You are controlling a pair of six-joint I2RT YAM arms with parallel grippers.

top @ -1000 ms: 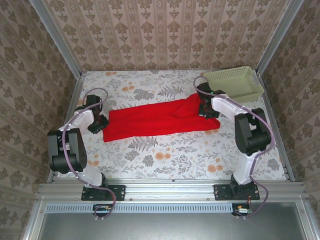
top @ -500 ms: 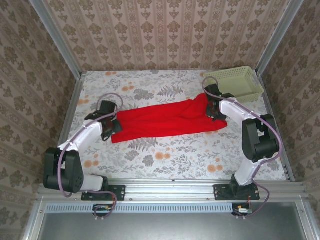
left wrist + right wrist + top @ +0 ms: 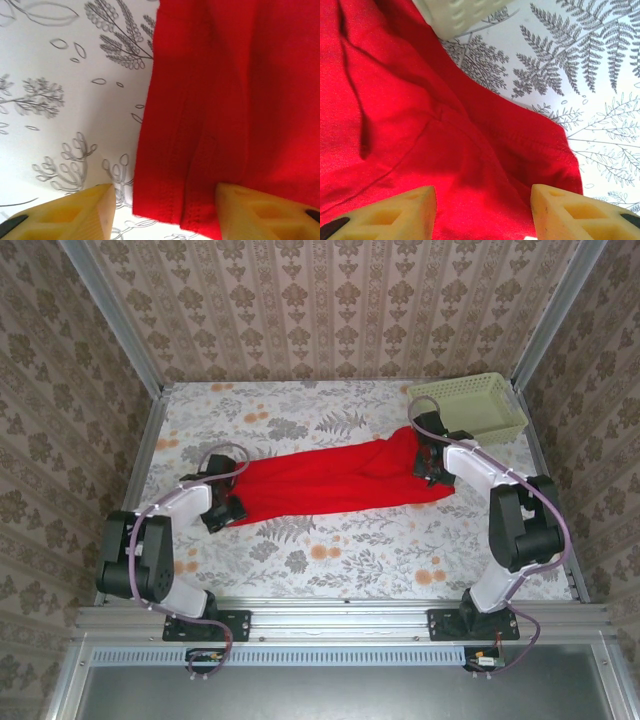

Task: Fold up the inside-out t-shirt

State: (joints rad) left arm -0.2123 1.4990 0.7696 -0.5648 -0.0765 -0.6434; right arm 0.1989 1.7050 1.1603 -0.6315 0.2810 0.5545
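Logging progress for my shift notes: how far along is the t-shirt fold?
Done: the red t-shirt lies as a long narrow band on the table, seemingly folded lengthwise. In hand: nothing; the left end effector and right end effector stand open at its two ends. Left: probably folding the band crosswise into a compact stack.
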